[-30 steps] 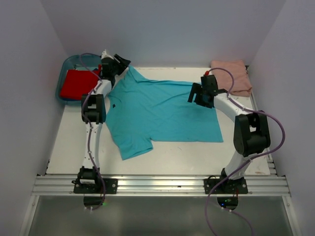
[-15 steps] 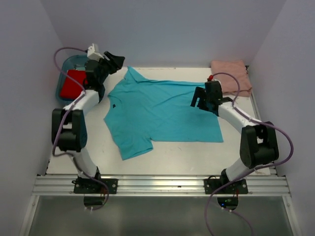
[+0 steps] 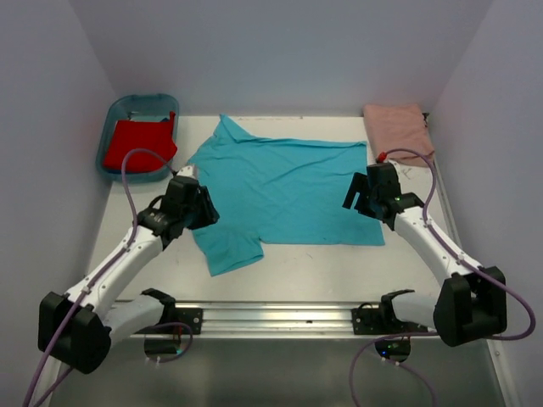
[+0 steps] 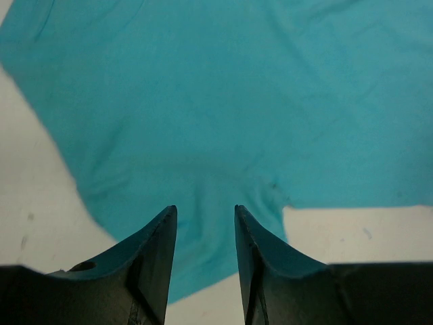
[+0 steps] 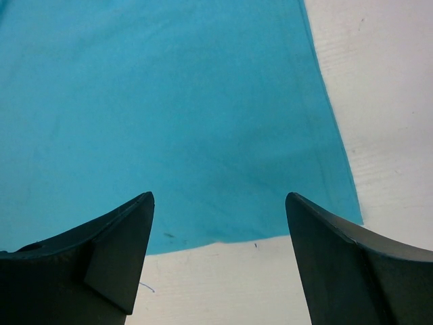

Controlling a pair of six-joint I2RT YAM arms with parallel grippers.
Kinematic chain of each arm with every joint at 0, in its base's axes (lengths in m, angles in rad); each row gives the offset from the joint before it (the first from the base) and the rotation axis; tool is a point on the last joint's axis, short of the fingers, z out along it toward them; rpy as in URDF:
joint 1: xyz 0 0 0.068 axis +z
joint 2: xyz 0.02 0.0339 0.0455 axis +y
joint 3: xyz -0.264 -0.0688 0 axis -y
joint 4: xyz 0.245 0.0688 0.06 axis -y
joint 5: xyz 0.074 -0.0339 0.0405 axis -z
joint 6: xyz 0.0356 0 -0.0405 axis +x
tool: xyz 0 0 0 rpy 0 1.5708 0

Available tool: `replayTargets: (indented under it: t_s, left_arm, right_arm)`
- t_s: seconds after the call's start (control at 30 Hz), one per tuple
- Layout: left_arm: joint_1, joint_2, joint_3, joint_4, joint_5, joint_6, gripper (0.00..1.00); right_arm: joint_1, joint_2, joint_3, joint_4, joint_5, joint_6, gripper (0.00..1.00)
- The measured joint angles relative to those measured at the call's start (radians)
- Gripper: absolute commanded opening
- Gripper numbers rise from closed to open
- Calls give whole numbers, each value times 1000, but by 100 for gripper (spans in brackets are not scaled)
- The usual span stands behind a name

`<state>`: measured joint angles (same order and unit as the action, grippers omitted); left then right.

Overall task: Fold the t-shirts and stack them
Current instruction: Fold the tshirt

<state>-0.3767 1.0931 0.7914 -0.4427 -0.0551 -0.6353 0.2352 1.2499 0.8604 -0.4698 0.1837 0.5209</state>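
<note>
The turquoise t-shirt [image 3: 284,191] lies spread flat on the white table, collar to the left and hem to the right. My left gripper [image 3: 198,209] hovers over its near-left sleeve, jaws open and empty; in the left wrist view [image 4: 203,213] the sleeve [image 4: 203,203] lies below the fingertips. My right gripper [image 3: 360,193] is wide open and empty over the hem's near corner; the right wrist view [image 5: 220,200] shows the shirt's edge [image 5: 257,233] between the fingers. The red t-shirt [image 3: 136,144] lies in the blue tub. The salmon-pink t-shirt [image 3: 397,131] lies folded at the back right.
The blue plastic tub [image 3: 120,108] stands at the back left corner. Walls close in the table at left, back and right. An aluminium rail [image 3: 280,318] runs along the near edge. Bare white table [image 5: 379,101] shows right of the hem.
My left arm has swung from the back left near the tub down to the shirt's near-left sleeve. My right arm has moved nearer and right, toward the hem's near corner.
</note>
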Motion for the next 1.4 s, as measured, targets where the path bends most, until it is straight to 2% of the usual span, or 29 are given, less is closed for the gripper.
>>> replayTargets:
  t_s: [0.1, 0.2, 0.3, 0.43, 0.57, 0.77, 1.13, 1.4]
  left_arm:
    - [-41, -127, -29, -218, -48, -45, 40]
    - [-78, -221, -29, -318, -62, -92, 38]
    - [-118, -240, -47, -377, -67, -143, 38]
    - [-181, -243, -148, -420, -48, -212, 38]
    - [-194, -246, -220, -461, -42, -254, 39]
    - [-196, -235, -222, -453, -61, -275, 41]
    - [-207, -108, -276, -319, -53, -290, 41]
    - [-209, -74, -290, -255, -47, -294, 41]
  right_arm:
    - [0, -54, -14, -31, -1, 10, 82]
    - [0, -75, -14, -37, -3, 13, 82]
    - [0, -73, -14, -46, -4, 14, 82]
    - [0, -73, -25, -50, -14, 14, 83]
    - [0, -72, -43, -55, -19, 14, 83]
    - [0, -71, -46, -55, -22, 14, 84]
    - [0, -56, -46, -55, -31, 13, 84]
    - [0, -56, -46, -55, -30, 13, 84]
